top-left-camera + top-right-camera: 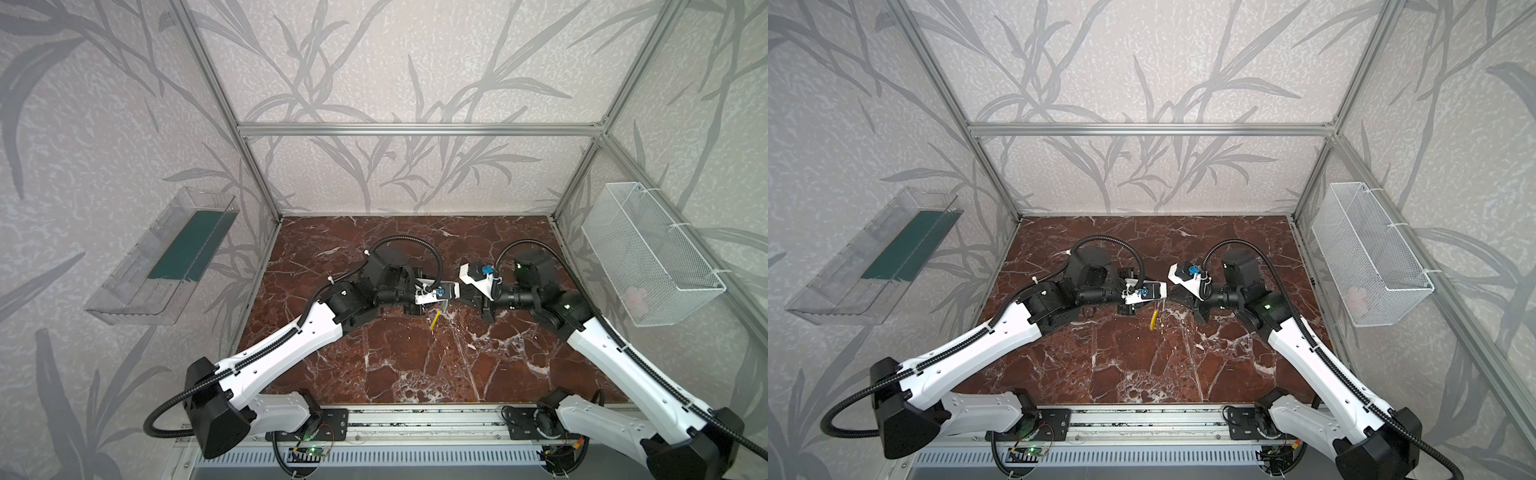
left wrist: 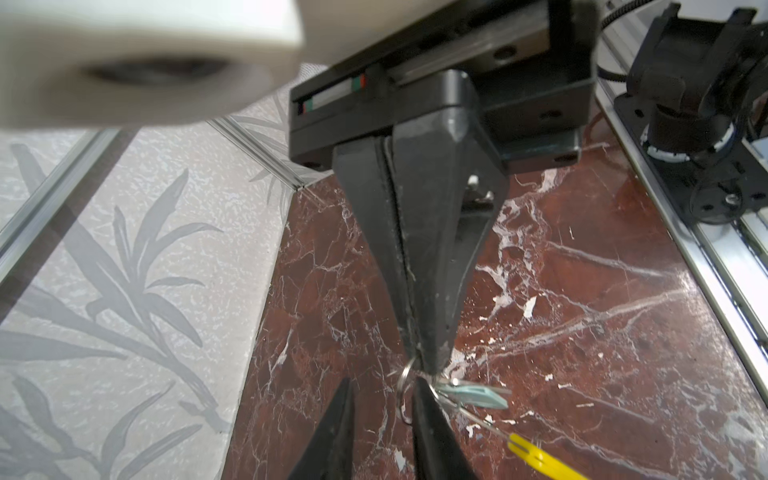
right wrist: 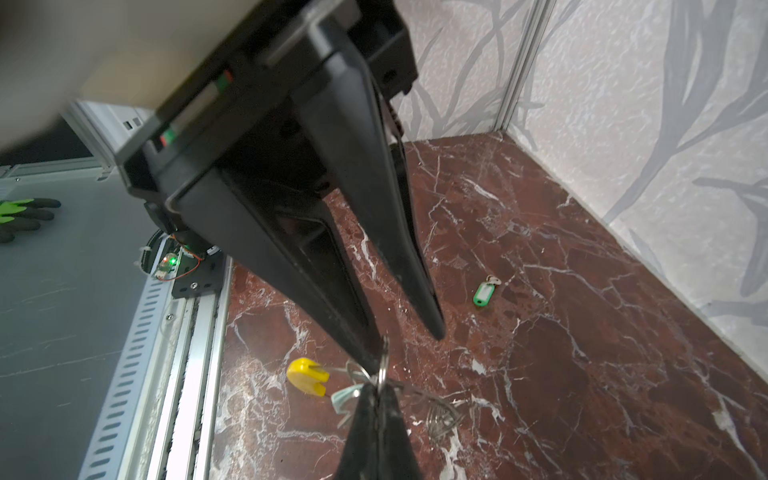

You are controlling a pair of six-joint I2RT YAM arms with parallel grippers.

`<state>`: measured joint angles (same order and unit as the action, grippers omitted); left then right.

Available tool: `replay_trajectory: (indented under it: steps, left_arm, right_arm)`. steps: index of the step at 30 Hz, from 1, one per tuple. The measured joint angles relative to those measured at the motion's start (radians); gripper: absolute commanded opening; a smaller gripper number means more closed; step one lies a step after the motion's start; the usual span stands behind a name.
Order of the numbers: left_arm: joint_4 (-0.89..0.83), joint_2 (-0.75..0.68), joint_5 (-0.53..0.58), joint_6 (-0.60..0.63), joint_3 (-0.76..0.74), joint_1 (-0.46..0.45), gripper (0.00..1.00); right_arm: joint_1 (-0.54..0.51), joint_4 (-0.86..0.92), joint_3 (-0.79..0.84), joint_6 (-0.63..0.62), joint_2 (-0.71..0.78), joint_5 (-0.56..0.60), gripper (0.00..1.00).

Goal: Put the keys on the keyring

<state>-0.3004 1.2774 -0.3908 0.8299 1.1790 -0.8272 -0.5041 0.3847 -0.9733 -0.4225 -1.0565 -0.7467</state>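
Thin grey keyring, yellow-sleeved, pinched by right jaws; left jaws spread.

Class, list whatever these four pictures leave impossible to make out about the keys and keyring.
- Left wrist view: the keyring is cut off by the picture's edge.
- Right wrist view: whether the mint key is threaded; the right gripper covers the small ring it pinches.
- Top views: keys too small to find; only the yellow sleeve shows.

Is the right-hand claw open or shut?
Shut: the right gripper has its jaws pressed together, pinching the small ring.
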Motion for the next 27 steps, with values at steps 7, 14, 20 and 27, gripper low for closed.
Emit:
replay_trajectory:
  steps: [7,14,20,27]
  left_arm:
    - [-0.06,0.02,0.051,0.059,0.021,-0.033,0.21]
    - [-0.086,0.03,0.056,0.077,0.035,-0.047,0.01]
    - [-0.091,0.044,0.048,0.071,0.043,-0.05,0.0]
    - [-0.029,0.053,0.069,-0.008,0.025,-0.051,0.0]
  right_arm:
    - [-0.01,0.034,0.0,-0.021,-0.003,0.015,0.0]
    - [-0.014,0.025,0.003,-0.035,-0.002,0.026,0.0]
    - [-0.016,-0.069,0.072,-0.035,0.047,0.088,0.24]
    - [0.028,-0.223,0.201,0.029,0.17,0.219,0.48]
